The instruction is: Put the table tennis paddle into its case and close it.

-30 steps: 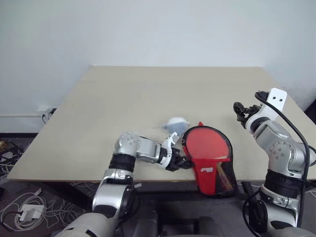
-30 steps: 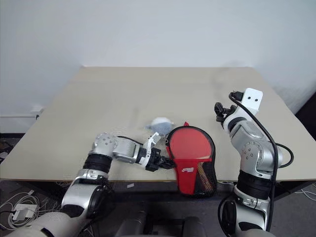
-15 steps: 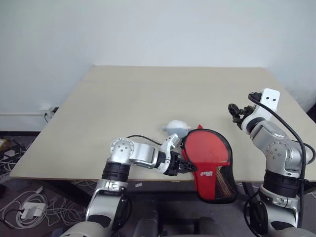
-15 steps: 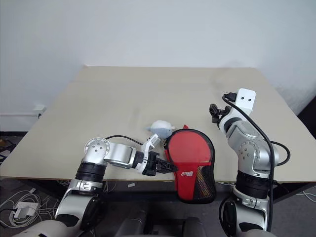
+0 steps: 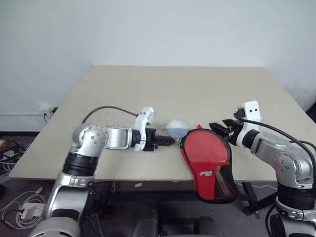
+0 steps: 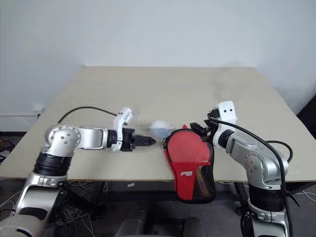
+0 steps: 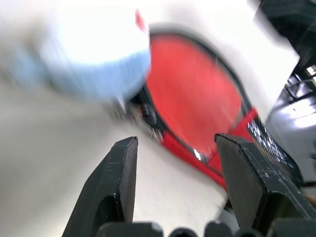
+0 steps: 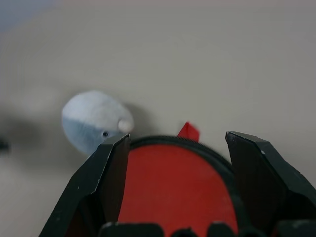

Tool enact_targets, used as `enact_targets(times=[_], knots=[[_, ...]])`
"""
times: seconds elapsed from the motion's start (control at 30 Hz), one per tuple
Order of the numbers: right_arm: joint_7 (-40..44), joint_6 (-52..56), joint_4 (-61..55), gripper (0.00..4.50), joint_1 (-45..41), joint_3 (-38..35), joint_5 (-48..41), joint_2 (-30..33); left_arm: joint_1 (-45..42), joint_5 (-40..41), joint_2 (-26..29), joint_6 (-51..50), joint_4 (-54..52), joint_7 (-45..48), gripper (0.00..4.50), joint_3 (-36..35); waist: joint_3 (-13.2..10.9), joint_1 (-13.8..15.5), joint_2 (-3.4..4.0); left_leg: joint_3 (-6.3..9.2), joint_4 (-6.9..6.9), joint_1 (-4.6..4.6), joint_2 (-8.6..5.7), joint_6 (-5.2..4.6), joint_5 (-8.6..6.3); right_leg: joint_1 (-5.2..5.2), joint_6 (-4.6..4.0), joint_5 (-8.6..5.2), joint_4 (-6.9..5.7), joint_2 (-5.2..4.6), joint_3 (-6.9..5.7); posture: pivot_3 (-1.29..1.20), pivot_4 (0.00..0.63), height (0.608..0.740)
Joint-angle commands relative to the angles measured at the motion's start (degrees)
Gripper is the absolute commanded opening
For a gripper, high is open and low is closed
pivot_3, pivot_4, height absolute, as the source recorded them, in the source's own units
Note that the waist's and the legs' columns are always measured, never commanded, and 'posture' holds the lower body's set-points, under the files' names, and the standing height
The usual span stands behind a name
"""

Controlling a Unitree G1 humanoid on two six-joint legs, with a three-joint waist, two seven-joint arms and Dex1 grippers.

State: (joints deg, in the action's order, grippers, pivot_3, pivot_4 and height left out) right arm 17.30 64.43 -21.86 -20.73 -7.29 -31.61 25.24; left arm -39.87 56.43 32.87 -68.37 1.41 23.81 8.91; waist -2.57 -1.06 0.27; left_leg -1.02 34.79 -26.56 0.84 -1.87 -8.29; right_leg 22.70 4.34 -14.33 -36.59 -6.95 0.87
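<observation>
The case (image 5: 205, 157) lies at the table's front edge with its red round face up; its logo and mesh end hangs past the edge. The paddle is hidden; I cannot tell it apart from the case's red face. My left gripper (image 5: 169, 141) is open and empty. It points at the case's left rim from a short gap, as the left wrist view shows, with the case (image 7: 197, 96) ahead of the fingers. My right gripper (image 5: 217, 129) is open at the case's far right rim, fingers either side of the rounded top (image 8: 173, 182).
A small white and pale-blue soft object (image 5: 176, 128) lies just behind the case, between the two grippers. A red tab (image 8: 187, 131) sticks out at the case's top. The table's front edge (image 5: 123, 174) runs close under both arms. Cables lie on the floor at the left.
My left gripper has opened, let go of the case's left rim and lifted away to the left. The right gripper has swung in from the right to the case's top.
</observation>
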Motion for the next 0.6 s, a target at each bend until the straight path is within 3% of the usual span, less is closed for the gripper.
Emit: enact_targets(times=[0.03,0.17,0.4,0.5,0.6], knots=[[0.5,-1.75,1.14,2.73,-0.42,2.99,1.57,-0.33,-3.72,-10.39,0.96,9.71,3.01,8.89,2.61,4.06,0.0,-0.03,0.0,0.0,-0.01,-0.02,0.0,0.0,0.0,0.03,0.0,0.0,0.0,0.0,0.0,0.0,0.0,0.715],[0.51,-2.83,3.06,1.38,-0.58,5.52,3.07,-0.8,-6.15,-19.07,-0.32,15.55,9.04,12.96,2.61,6.93,-0.03,-0.04,-0.04,0.04,0.0,-0.06,0.0,0.0,0.01,0.06,0.01,-0.01,0.06,0.02,0.02,0.0,0.0,0.715],[-1.08,-4.7,6.62,1.38,-2.72,4.89,5.53,-2.35,-5.64,-25.89,-5.84,17.79,11.38,16.88,2.61,8.1,-0.18,-0.05,-0.28,0.12,0.12,-0.15,0.01,-0.04,0.03,0.04,0.1,-0.05,0.12,0.05,0.03,0.0,0.0,0.715],[-1.1,-4.96,6.66,1.35,-3.14,4.61,5.83,-2.16,-3.96,-26.41,-7.71,17.01,8.22,17.38,3.09,7.68,-0.2,-0.07,-0.31,0.13,0.18,-0.15,0.01,-0.05,0.03,0.02,0.11,-0.04,0.11,0.07,0.03,0.0,0.0,0.715],[-1.95,-5.34,6.96,1.35,-3.82,3.12,6.03,-2.66,-1.74,-26.96,-8.4,17.56,2.76,19.11,4.07,8.52,-0.2,-0.1,-0.31,0.15,0.18,-0.13,0.04,-0.05,0.03,-0.01,0.1,-0.05,0.09,0.09,0.03,0.0,0.0,0.715]])
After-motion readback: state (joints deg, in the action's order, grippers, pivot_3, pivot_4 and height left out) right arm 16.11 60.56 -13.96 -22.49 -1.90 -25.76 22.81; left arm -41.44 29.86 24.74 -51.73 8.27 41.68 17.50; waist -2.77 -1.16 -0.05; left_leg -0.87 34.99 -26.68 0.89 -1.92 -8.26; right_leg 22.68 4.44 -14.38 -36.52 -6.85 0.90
